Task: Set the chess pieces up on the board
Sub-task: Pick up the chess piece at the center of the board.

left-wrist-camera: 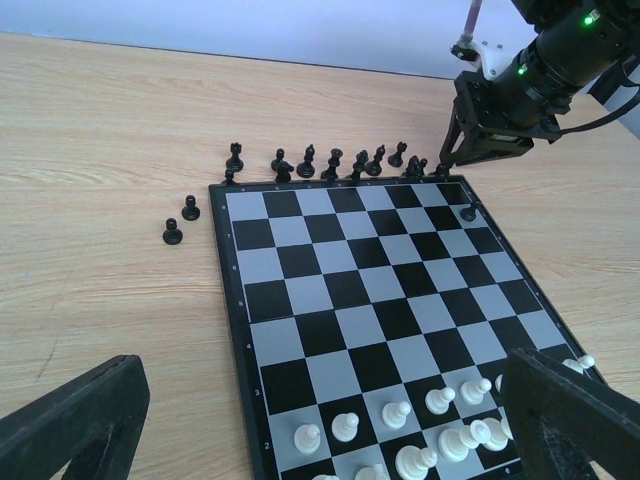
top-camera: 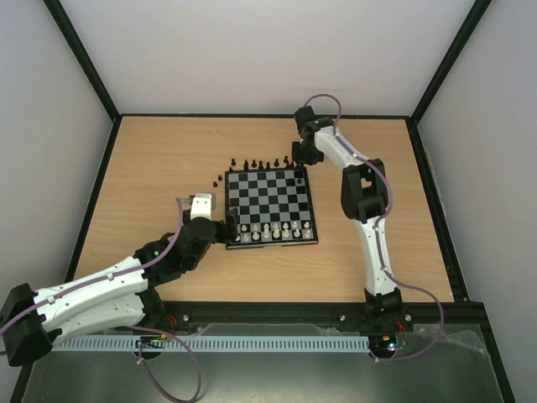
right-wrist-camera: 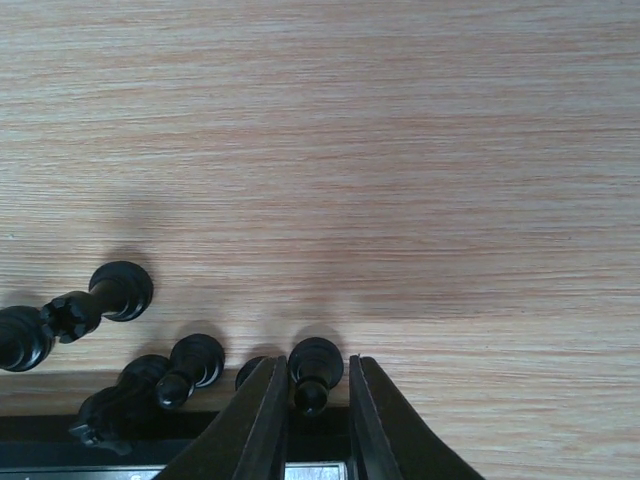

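Top view: a flat square chessboard [top-camera: 270, 201] with black and silver checks lies mid-table on the light wooden tabletop [top-camera: 151, 168]. Small cream-white chess pieces [top-camera: 270, 231] fill its two near rows. Small black chess pieces [top-camera: 260, 164] stand in a ragged line on the wood just beyond the far edge. A lone black piece [top-camera: 300, 180] sits on a square near the far right corner. The left gripper [top-camera: 225, 227] is at the near left corner, the right gripper [top-camera: 295, 158] at the far right corner.

Left wrist view: the left gripper's fingers [left-wrist-camera: 80, 420] are spread wide, holding nothing. Two black pawns [left-wrist-camera: 172, 233] stand on wood left of the board.

Right wrist view: the right gripper's jaws closely flank one black pawn [right-wrist-camera: 316, 358] at the board's edge. Whether they touch it I cannot tell.
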`<action>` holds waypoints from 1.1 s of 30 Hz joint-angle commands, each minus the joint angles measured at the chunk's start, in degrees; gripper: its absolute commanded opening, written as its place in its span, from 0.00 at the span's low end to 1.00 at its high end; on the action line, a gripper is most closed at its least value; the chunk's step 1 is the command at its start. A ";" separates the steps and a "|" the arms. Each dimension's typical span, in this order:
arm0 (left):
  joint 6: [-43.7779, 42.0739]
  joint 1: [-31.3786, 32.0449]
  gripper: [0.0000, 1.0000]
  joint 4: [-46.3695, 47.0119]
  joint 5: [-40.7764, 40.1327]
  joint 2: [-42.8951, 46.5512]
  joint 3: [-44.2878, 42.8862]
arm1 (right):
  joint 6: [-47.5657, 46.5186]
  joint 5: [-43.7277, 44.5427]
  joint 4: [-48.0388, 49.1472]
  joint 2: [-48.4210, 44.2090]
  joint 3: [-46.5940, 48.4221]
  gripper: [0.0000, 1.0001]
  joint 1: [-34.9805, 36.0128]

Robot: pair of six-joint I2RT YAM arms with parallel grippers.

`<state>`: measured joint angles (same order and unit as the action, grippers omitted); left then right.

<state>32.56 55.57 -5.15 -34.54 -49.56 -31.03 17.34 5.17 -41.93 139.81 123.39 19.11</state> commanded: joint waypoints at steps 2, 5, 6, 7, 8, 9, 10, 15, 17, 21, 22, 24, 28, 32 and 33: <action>-0.22 -0.46 0.99 -0.65 -0.59 0.94 0.66 | -0.27 1.47 -3.43 1.87 0.58 0.19 0.22; -0.21 -0.46 0.99 -0.65 -0.57 0.97 0.75 | -0.28 1.46 -3.26 2.02 0.66 0.19 0.23; -0.21 -0.46 0.99 -0.65 -0.57 1.01 0.72 | -0.29 1.49 -3.32 2.09 0.70 0.18 0.22; -0.26 -0.46 0.99 -0.65 -0.55 1.00 0.74 | -0.27 1.51 -3.18 2.13 0.83 0.18 0.22; -0.22 -0.46 0.99 -0.65 -0.60 1.02 0.71 | -0.29 1.52 -3.24 2.13 0.94 0.18 0.27; -0.22 -0.46 0.99 -0.70 -0.68 1.04 0.70 | -0.29 1.68 -3.14 2.14 1.14 0.18 0.23; -0.21 -0.46 0.99 -0.66 -0.64 1.00 0.73 | -0.29 1.85 -3.09 2.14 1.40 0.18 0.22; -0.23 -0.46 0.99 -0.65 -0.70 0.90 0.70 | -0.19 1.81 -2.76 2.22 2.00 0.13 0.18; -0.21 -0.46 0.99 -0.65 -0.71 0.86 0.73 | -0.19 2.18 -2.49 2.22 2.20 0.10 0.18; -0.21 -0.46 0.99 -0.65 -0.77 0.87 0.70 | -0.07 2.62 -1.85 1.92 2.37 0.06 0.22; -0.23 -0.40 0.99 -0.61 -0.77 0.80 0.70 | -0.09 2.79 -1.76 1.81 2.45 0.04 0.22; -0.21 -0.47 0.99 -0.70 -0.92 0.84 0.71 | 0.02 3.04 -1.75 1.38 2.42 0.02 0.22; -0.25 -0.46 0.99 -0.65 -0.84 0.74 0.75 | 0.60 3.53 -1.75 -0.91 1.72 0.01 0.63; -0.22 -0.46 0.99 -0.74 -0.79 0.85 0.78 | 0.60 5.27 -1.75 -4.15 0.50 0.01 2.30; -0.28 -0.46 0.99 -0.74 -0.80 0.90 0.76 | 0.65 5.55 -1.77 -4.88 0.11 0.01 2.67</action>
<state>32.56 55.57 -5.15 -34.57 -49.34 -31.00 17.39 8.51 -41.85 140.44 124.20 19.79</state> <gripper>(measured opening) 0.992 0.074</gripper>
